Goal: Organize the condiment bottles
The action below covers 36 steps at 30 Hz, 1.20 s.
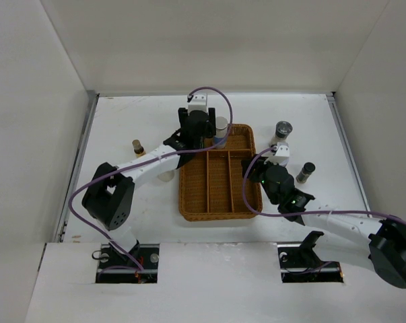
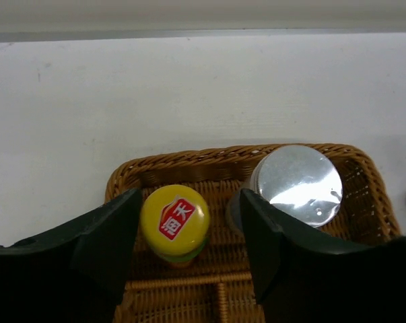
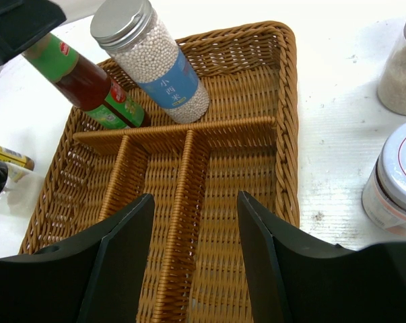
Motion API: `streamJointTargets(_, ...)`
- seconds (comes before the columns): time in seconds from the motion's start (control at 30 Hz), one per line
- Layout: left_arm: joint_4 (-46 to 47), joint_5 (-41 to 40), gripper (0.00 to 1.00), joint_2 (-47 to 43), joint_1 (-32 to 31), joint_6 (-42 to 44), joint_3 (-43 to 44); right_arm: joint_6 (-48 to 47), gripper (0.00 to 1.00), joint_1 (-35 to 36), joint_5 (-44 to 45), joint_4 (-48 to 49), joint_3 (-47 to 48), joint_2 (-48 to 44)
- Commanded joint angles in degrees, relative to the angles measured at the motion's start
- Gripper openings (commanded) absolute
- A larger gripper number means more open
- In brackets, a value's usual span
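Left wrist view: the left gripper point(image 2: 189, 202) was seen with its jaws parted on either side of the yellow-capped bottle point(image 2: 174, 221), with a clear gap on the bottle's right, so nothing was judged to be clamped. That bottle stood in the far cross compartment of the wicker tray point(image 2: 189, 161), just beside the silver-lidded jar point(image 2: 300, 182), which was housed in the same compartment.

The right gripper point(image 3: 194, 198) was likewise spread and empty, poised over the long compartments at the tray's near right.

The relation on which the coming move was judged to turn lay on the left gripper's side. The white-lidded jar point(image 3: 398, 178) stood on the table outside the tray wall, directly to the right of the right gripper. The grey-capped jar point(image 1: 282, 129) was placed beyond it and the black-capped bottle point(image 1: 306, 171) further right. All three were upright, their long axes vertical, so a sideways shift and a grasp about the body would be called for if one were to be taken. The right arm was plainly the nearer to them.

One small dark-capped bottle point(image 1: 138, 147) was left standing well to the tray's left, nearer the left arm.
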Motion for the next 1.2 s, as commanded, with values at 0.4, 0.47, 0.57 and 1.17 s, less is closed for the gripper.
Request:
streamJointTargets(0.4,1.67,-6.34,0.89,-20.47,-2.25,2.21,-8.26,-0.04,0.59,0.20,-0.17,3.10,1.31,0.01)
streamJointTargets(0.47,-0.17,-7.66,0.87,-26.89,-1.99,1.95,-12.57,0.31,0.59,0.02,-0.16,3.18,0.96,-0.43)
streamJointTargets(0.57,-7.71,-8.89,0.84,-36.12,-2.51,-0.50,-18.72,0.67,0.59,-0.15,-0.60,3.45,0.87,-0.35)
streamJointTargets(1.17,-13.56,-6.26,0.85,-33.61,2.39,-11.41,-32.01,-0.13,0.66,0.29,-0.52,3.36,1.84,1.59)
